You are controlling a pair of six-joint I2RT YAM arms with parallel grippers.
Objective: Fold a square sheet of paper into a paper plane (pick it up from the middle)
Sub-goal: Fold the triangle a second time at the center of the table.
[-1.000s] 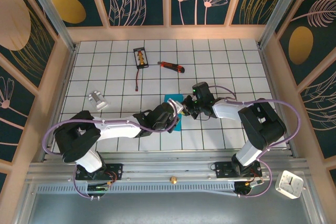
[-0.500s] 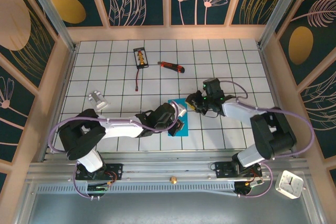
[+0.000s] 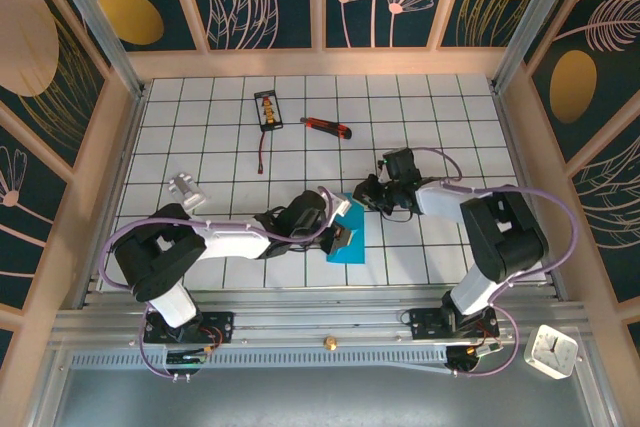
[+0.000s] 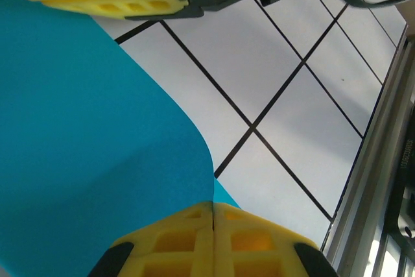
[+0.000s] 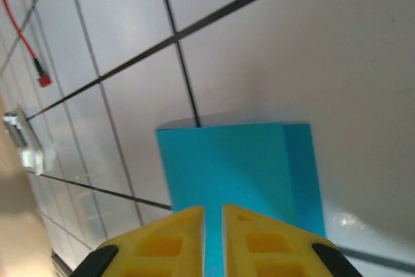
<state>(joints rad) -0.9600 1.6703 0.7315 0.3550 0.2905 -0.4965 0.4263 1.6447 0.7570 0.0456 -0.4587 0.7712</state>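
At the middle of the table (image 3: 440, 127): folded blue paper (image 3: 350, 245), long axis running near to far, far end toward the right gripper (image 5: 213, 222). Left gripper (image 4: 214, 215) clamped tight on its edge. Right jaws a slit apart over the paper, gripping nothing.

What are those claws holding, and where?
Left gripper pinches an edge of the folded blue paper; right gripper straddles another edge, jaws slightly apart.
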